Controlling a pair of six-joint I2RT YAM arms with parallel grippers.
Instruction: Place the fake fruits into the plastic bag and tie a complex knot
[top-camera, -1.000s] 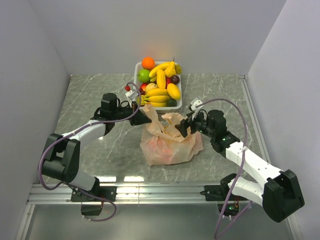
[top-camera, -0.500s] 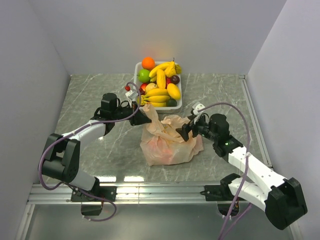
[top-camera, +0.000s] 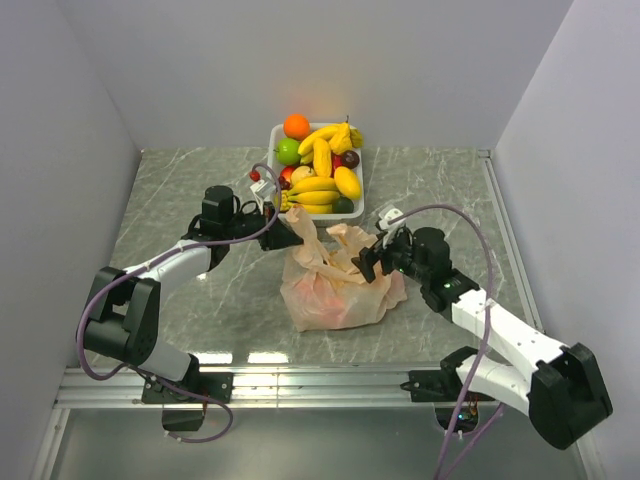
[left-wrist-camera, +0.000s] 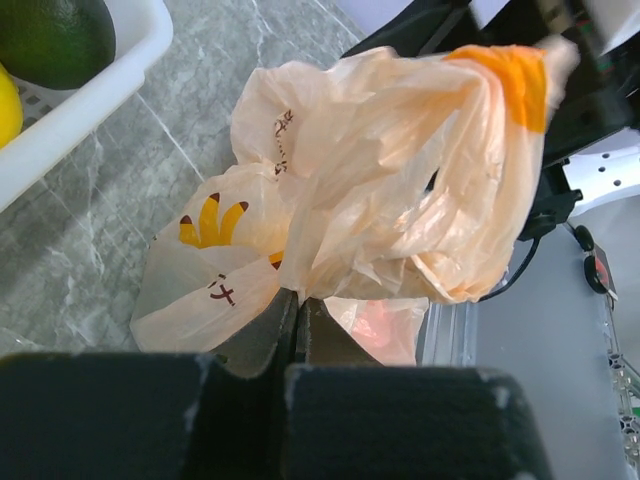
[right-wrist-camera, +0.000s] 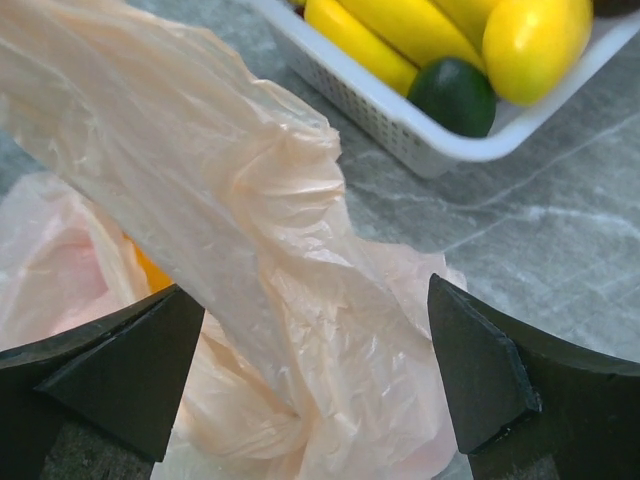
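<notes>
The plastic bag (top-camera: 335, 290) lies crumpled mid-table, something reddish showing through it. My left gripper (top-camera: 290, 232) is shut on the bag's left handle and holds it up; in the left wrist view the fingertips (left-wrist-camera: 296, 298) pinch the peach film (left-wrist-camera: 400, 180). My right gripper (top-camera: 368, 262) is open at the bag's right side. In the right wrist view its fingers (right-wrist-camera: 120, 370) stand wide on either side of a raised twisted flap (right-wrist-camera: 250, 250) without pinching it. The fake fruits (top-camera: 318, 165) are piled in the white tray. A knot is not in view.
The white tray (top-camera: 358, 205) stands behind the bag, its near corner close to both grippers (right-wrist-camera: 420, 150). Bananas (right-wrist-camera: 400, 30) and a dark green fruit (right-wrist-camera: 455, 95) lie by that corner. Grey walls close in the left, right and back.
The right gripper has spread its jaws a little wider and shifted slightly along the bag's right side. The left gripper and the handle it holds have not moved.
</notes>
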